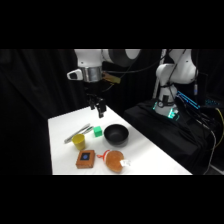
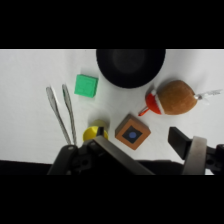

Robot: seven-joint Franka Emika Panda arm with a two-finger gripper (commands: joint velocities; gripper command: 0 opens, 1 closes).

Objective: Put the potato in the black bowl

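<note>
White-armed, my gripper (image 1: pixel 100 111) hangs wide open and empty above the table (image 1: pixel 150 150), touching nothing, potato (image 2: pixel 175 97) beside black bowl (image 2: pixel 131 66).

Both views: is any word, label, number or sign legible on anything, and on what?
No legible text.
Brown block: a blue round mark, no letters discernible.
Potato: a small white tag, too blurred to read.
Black bowl, green cube, tongs: nothing printed shows.

White table (image 1: pixel 150 150) lit bright; dark curtain-like backdrop behind; black surface right of table, teal glow on it
</note>
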